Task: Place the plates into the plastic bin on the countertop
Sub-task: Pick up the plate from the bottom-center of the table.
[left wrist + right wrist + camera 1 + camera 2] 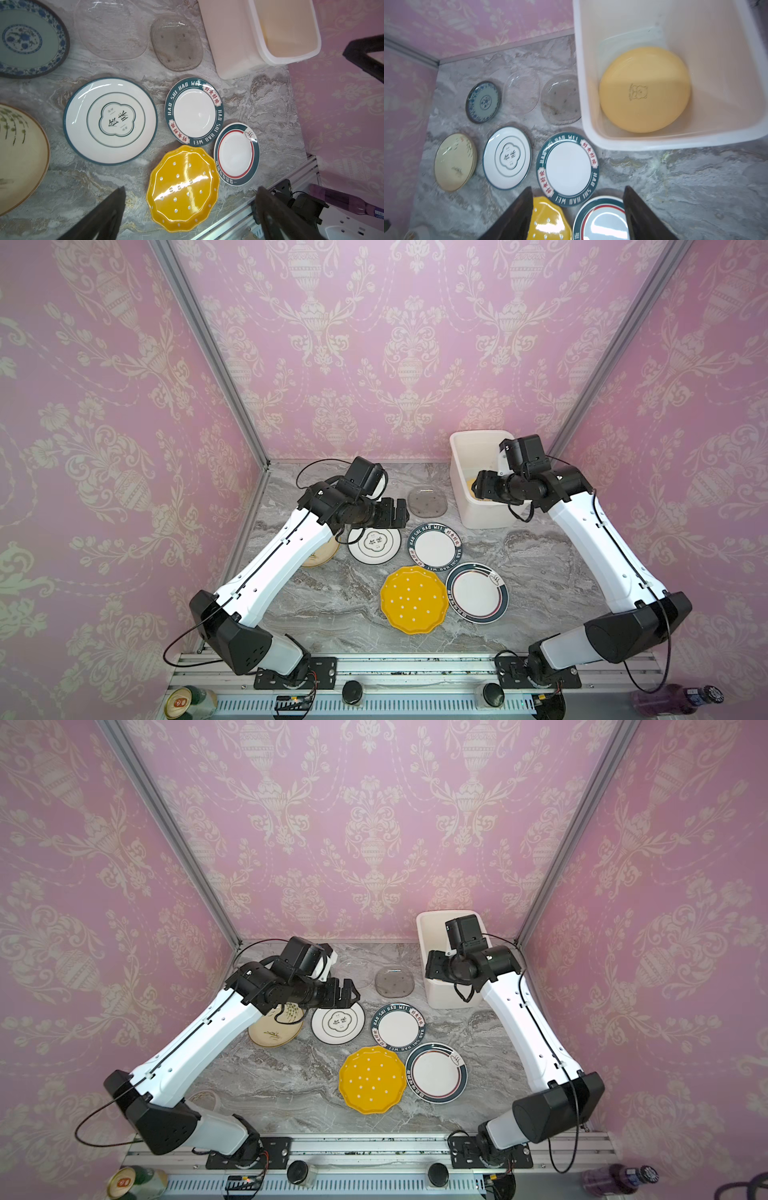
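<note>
The pale yellow plate lay upside down on the floor of the white plastic bin, which stood at the back right of the grey marble-patterned countertop. Eight further plates rested flat on the countertop outside the bin: a smoky glass plate just beside its wall, a clear glass plate, a teal patterned plate, a cream floral plate, a white plate with a quatrefoil emblem, a plate lettered HAO SHI HAO WEI, a white plate with a dark and red rim, and a bright yellow plate with white dots nearest the front. The right gripper hung over the bin, jaws parted and empty. The left gripper hovered above the quatrefoil plate's far edge, jaws spread wide, holding nothing.
</note>
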